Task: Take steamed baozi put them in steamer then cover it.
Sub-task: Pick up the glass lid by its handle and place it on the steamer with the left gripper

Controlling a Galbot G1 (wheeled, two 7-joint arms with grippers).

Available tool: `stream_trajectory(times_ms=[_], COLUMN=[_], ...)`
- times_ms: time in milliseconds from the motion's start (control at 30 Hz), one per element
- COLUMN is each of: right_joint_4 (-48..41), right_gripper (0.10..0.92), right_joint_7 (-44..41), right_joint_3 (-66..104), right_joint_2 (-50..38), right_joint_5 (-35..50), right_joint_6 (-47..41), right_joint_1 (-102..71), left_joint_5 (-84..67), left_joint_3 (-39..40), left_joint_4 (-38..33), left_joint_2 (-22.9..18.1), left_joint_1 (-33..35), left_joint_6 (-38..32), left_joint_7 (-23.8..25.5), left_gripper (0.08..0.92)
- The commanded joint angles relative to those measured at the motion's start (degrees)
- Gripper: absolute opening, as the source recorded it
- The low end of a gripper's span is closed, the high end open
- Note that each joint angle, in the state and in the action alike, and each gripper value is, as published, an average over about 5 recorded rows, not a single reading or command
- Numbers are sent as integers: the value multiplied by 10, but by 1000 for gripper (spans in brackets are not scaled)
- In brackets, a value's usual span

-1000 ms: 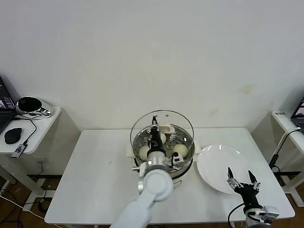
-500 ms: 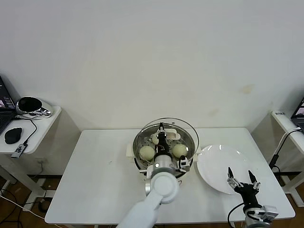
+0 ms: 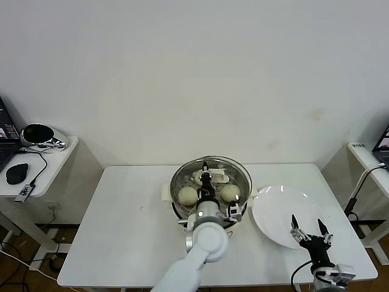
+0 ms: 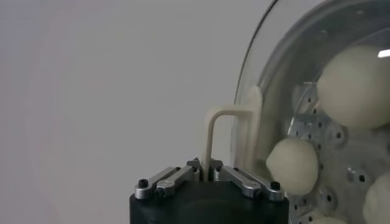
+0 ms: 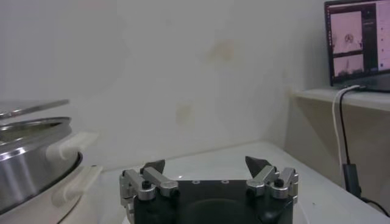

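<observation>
The left claw [image 4: 206, 175] is clamped on the cover's [image 3: 211, 176] cream handle [image 4: 217, 131], a grip its wrist view shows. Overhead, the cover is held just above the steamer [image 3: 177, 205] over the baozi [image 3: 188, 195]. The right claw [image 3: 309, 230] hangs spread wide by the plate [image 3: 276, 213].

My left tool [image 3: 205, 178] is over the middle of the steamer [image 3: 210, 193], clamped on the cream bar handle of the cover [image 3: 213, 165], which is held just above the pot's rim. Through the glass I see two steamed baozi [image 3: 188, 195], one to each side of my arm; my wrist hides the rest of the tray. The steamer stands toward the far edge of the white tabletop [image 3: 121, 231]. To its right lies a white plate [image 3: 281, 213], and my right tool [image 3: 310, 230] hovers at the plate's near right edge, fingers spread, holding nothing.
</observation>
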Motion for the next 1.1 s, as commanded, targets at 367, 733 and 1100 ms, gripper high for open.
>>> stream_trajectory(times_ms=[367, 733, 1100], right_joint_4=[-1, -1, 1], right_gripper=[823, 823, 823], right_joint_7=[0, -1, -1], right_joint_3=[-2, -3, -3], right_joint_2=[1, 2, 4], right_joint_5=[-3, -4, -4], right_joint_6=[2, 3, 3], right_joint_1=[1, 2, 1], left_joint_5=[11, 10, 12], left_joint_3=[-7, -7, -9], left_joint_4=[23, 25, 31], left_joint_2=[-1, -1, 0], left_joint_1=[-1, 4, 3], left_joint_6=[24, 23, 23], left_joint_7=[-12, -11, -10], left_gripper=[149, 149, 149])
